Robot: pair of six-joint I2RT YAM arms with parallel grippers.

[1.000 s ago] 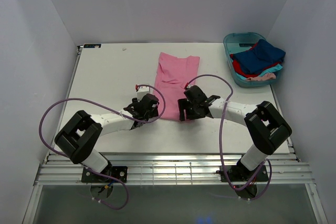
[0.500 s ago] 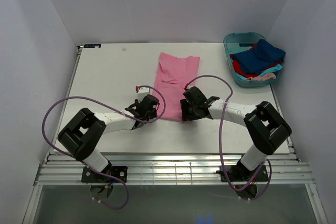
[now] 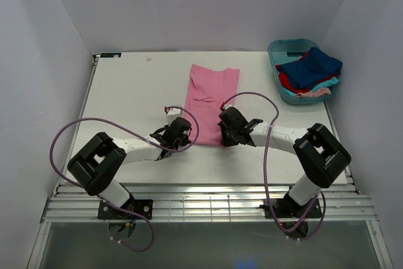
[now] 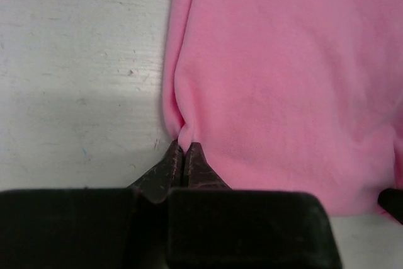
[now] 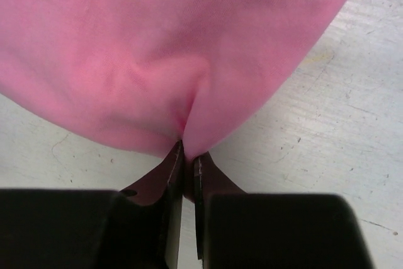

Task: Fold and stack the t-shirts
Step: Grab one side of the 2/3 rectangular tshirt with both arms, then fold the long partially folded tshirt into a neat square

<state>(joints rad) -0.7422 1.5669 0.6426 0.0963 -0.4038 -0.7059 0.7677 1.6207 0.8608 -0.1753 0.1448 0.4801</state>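
A pink t-shirt [image 3: 208, 96] lies folded lengthwise in a strip on the white table [image 3: 126, 92], running from the far middle toward me. My left gripper [image 3: 185, 135] is shut on its near left corner; a pinch of the pink t-shirt [image 4: 283, 80] bulges from the left gripper [image 4: 185, 149]. My right gripper [image 3: 221, 138] is shut on the near right corner, with the pink t-shirt [image 5: 157, 48] puckered at the right gripper [image 5: 187, 150]. More t-shirts, dark blue [image 3: 312, 65], red [image 3: 287, 82], turquoise [image 3: 318, 85] and pale pink [image 3: 315, 92], are heaped in a tub.
The teal plastic tub [image 3: 282, 48] stands at the table's far right corner. Purple cables [image 3: 75, 130] loop from both arms over the near table. White walls enclose the table on three sides.
Both grippers moved slightly toward me onto the shirt's near edge and closed from open, each pinching a near corner of the pink cloth.
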